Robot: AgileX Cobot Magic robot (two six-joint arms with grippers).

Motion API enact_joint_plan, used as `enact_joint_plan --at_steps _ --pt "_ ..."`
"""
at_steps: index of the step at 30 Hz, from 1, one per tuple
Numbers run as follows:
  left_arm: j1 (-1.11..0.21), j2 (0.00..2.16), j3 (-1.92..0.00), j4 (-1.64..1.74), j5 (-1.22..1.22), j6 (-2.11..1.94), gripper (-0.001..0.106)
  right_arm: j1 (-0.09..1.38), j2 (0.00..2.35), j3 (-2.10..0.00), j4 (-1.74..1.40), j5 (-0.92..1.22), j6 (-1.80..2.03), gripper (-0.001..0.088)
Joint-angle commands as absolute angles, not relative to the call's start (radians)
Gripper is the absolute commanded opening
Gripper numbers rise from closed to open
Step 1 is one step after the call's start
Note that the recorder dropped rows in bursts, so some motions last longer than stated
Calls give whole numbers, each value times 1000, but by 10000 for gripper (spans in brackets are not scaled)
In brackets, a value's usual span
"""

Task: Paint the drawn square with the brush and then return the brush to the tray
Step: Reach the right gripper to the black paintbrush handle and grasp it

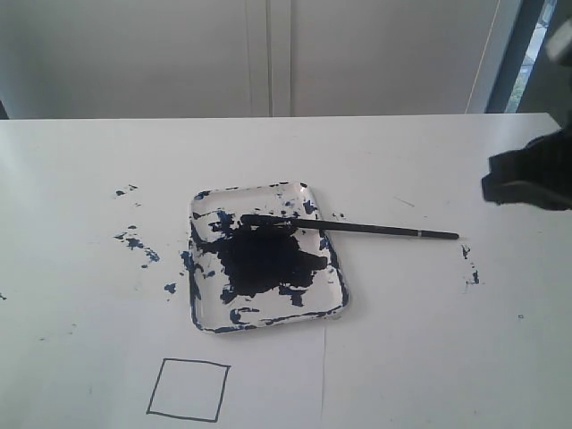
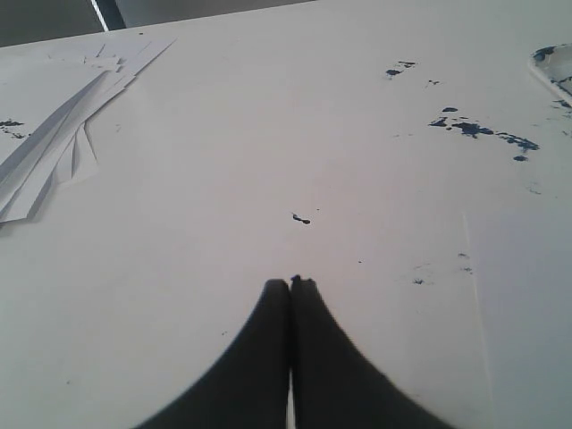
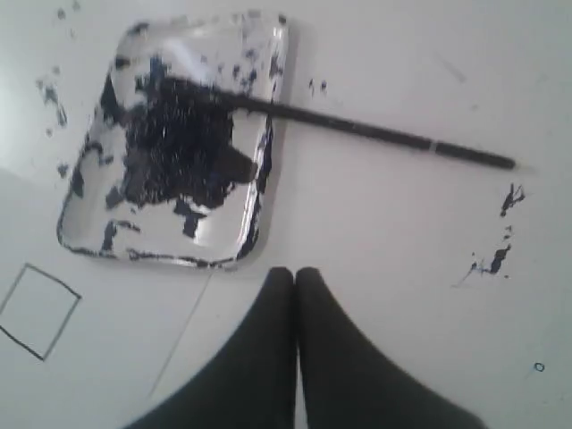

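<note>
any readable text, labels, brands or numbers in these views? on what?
None: no word, number or sign can be read in any view.
the tray: only dark paint smears, no label.
the brush: thin black shaft, no print that can be made out.
the drawn square: blank outline, nothing written inside.
loose paper sheets: no writing visible.

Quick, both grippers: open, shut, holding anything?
Left gripper: closed, holding nothing.
Right gripper: closed, holding nothing; brush lies with its tip in the tray.
</note>
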State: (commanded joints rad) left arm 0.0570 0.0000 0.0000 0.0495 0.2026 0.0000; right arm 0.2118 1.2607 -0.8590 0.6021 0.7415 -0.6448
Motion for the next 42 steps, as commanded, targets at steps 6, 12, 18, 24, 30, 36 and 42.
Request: enact_joint_plan --at_steps 6,12,18,24,30,36,42 --pt "57 0 0 49 203 0 0 426 1449 -863 384 435 -606 48" --pt "57 0 0 49 203 0 0 458 1667 -922 172 328 -370 484" --pt "57 0 0 49 203 0 0 458 1781 -992 44 279 -366 610" --pt "57 0 0 49 203 0 0 458 1881 -1067 -74 294 -362 610" --pt "57 0 0 49 203 0 0 458 1969 -1131 -103 272 -359 610" --pt "57 0 0 49 203 0 0 458 2017 -1174 -103 223 -277 610" --pt "57 0 0 49 203 0 0 458 2066 -1178 -103 227 -275 558"
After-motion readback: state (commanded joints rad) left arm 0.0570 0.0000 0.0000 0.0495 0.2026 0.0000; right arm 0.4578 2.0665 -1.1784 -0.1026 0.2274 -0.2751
